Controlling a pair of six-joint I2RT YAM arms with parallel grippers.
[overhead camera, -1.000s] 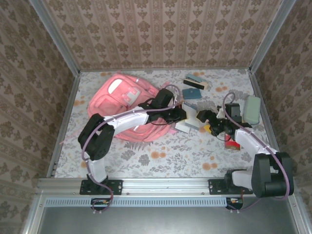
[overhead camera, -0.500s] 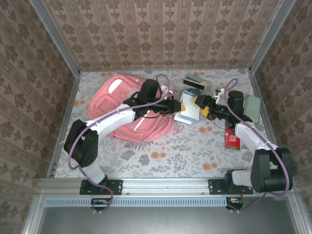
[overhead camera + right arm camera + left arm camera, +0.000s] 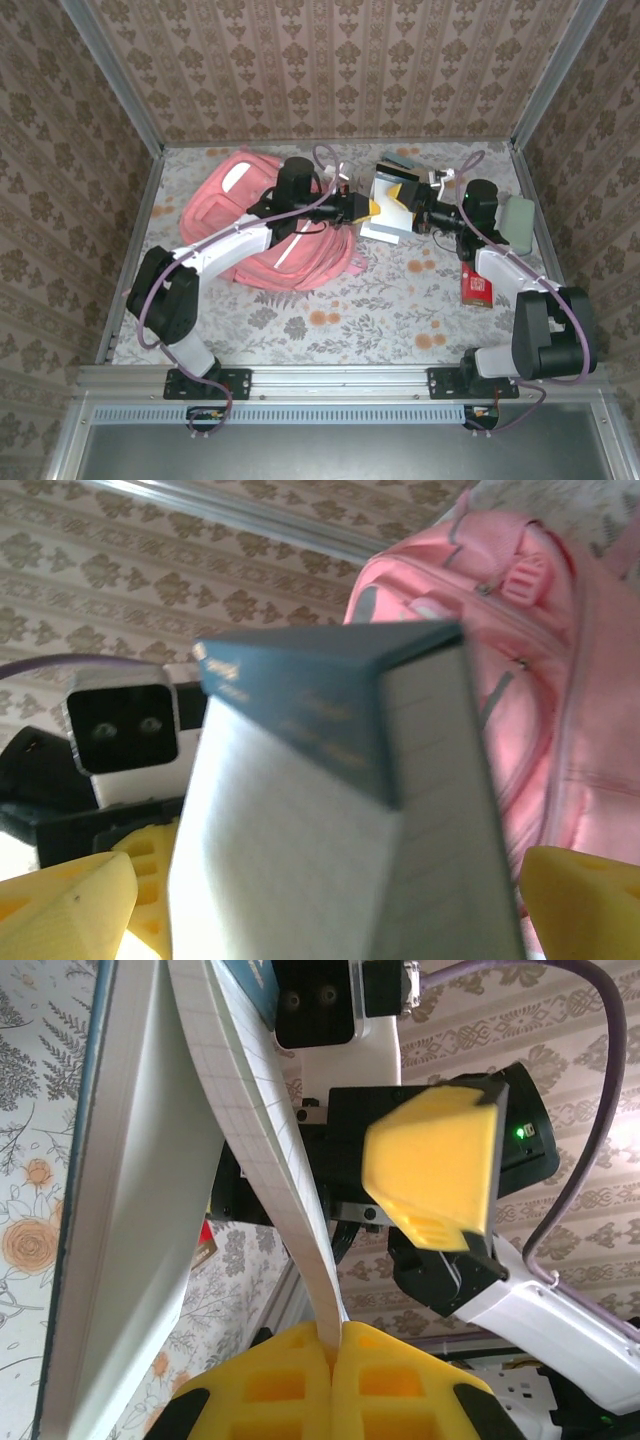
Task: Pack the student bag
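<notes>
At the near edge the two arm bases sit on the rail, and ahead of them the flower-patterned tabletop (image 3: pixel 330 320) carries a small red packet (image 3: pixel 477 287) just beside the right arm's forearm. Further in, both arms reach toward the middle and meet at a notebook (image 3: pixel 385 222) with a blue cover and squared white pages, held up off the surface and hanging partly open. The left pincer (image 3: pixel 368 207) comes at it from the left, its yellow fingers (image 3: pixel 290 1380) pressed together and clamped on a single thin sheet or cover of the notebook; the rest of the pages bow away to the left in the left wrist view. The right pincer (image 3: pixel 410 211) faces it from the other side with its yellow fingers (image 3: pixel 60 900) spread wide apart, one on each side of the notebook's lower end and not pinching it. A grey-green pouch (image 3: pixel 518 222) lies near the right wall, beside the right wrist. The student bag (image 3: pixel 215 215) lies flat on the left half of the tabletop, under the left arm's forearm and just left of the notebook, its white-trimmed pocket turned toward the back wall. Beyond the notebook, near the back wall, lie a few dark and blue flat items (image 3: pixel 398 165), too small to identify.
</notes>
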